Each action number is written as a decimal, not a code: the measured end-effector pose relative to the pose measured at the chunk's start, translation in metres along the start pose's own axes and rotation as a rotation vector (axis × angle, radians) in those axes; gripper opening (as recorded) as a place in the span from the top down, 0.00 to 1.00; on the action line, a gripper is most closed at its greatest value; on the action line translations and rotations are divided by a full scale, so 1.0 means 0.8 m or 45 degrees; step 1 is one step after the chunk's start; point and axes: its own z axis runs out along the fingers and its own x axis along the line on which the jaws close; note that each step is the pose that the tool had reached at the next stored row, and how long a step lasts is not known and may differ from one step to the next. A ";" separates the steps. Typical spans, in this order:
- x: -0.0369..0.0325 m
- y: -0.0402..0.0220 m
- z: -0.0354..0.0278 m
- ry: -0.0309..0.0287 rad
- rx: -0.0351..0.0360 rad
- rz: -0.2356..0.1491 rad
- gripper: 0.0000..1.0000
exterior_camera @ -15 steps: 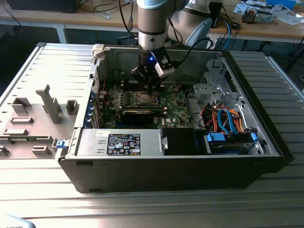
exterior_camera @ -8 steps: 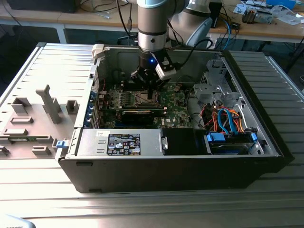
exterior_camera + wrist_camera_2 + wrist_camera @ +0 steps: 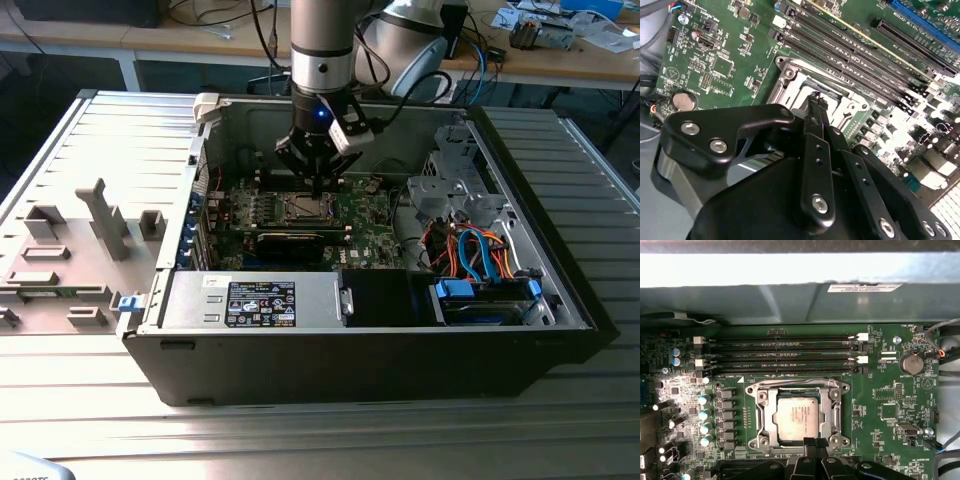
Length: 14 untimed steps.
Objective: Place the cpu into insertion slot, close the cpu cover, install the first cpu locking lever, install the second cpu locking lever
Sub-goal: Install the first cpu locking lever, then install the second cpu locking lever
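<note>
- Silvery-grey, flat and square, the cpu [image 3: 796, 418] lies seated in the insertion slot [image 3: 763, 416], a square socket with a silver metal rim set in the green circuit board [image 3: 890, 405].
- Thin silver metal framing, the cpu cover [image 3: 826, 416], lies down flat around the chip, its open middle leaving the chip's top exposed.
- Black, slim-fingered gripper [image 3: 815, 441] hangs over the socket's edge, its two fingertips pressed together with nothing between them; in the second wrist view the closed tips [image 3: 816, 96] point at the socket's metal frame [image 3: 790, 75].
- Long black memory slots [image 3: 780, 355] run in parallel rows just beside the socket.
- Round silver coin battery [image 3: 913, 362] sits on the board, well apart from the socket.
- Grey metal computer case [image 3: 90, 180] lies open on its side in the exterior view, with the arm [image 3: 322, 40] reaching down into it above the board.
</note>
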 end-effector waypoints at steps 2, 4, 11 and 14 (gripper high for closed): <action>-0.0001 -0.0001 -0.0013 0.0000 0.0000 0.000 0.89; -0.0001 -0.0001 -0.0015 -0.0002 -0.0003 0.000 0.89; -0.0001 -0.0011 -0.0019 0.0003 0.0006 0.000 0.89; -0.0003 -0.0133 0.0013 0.0000 -0.0001 0.000 0.89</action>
